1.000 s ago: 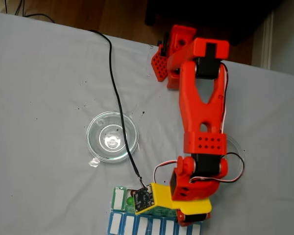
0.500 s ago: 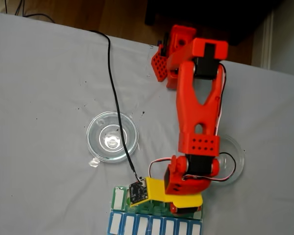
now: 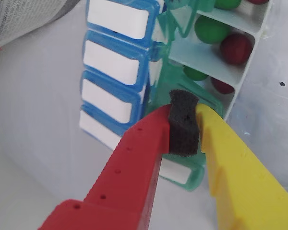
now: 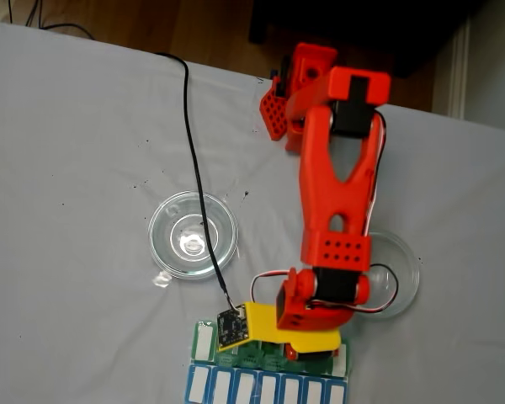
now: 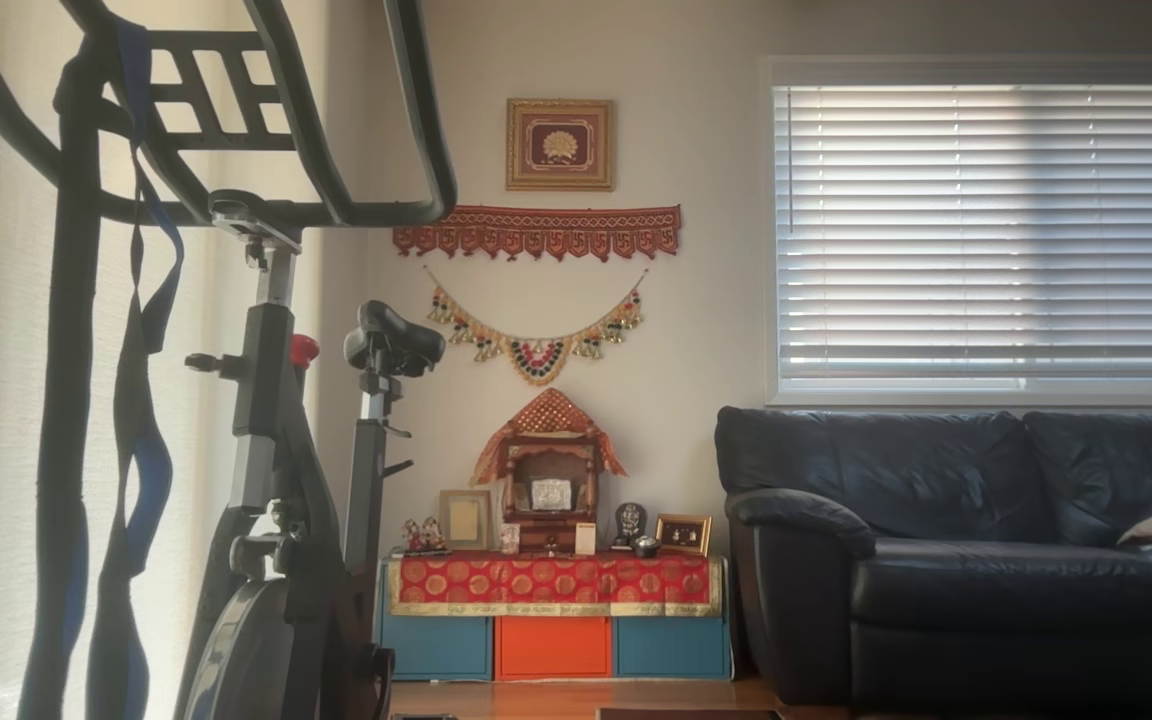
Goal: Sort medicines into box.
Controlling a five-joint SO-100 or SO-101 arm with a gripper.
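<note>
Done: red and green pills (image 3: pixel 215 29) sit in box (image 3: pixel 209 57) compartments; both dishes (image 4: pixel 193 234) look empty.
My claw (image 3: pixel 184 125): clenched on nothing but its foam pad.
Left: probably lids.

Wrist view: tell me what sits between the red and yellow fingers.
In the wrist view, a black foam pad sits squeezed between the red finger and the yellow finger, above the pill organizer.

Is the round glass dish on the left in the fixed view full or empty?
Empty. The glass dish shows only clear glass with a glare spot; a black cable crosses over it.
</note>
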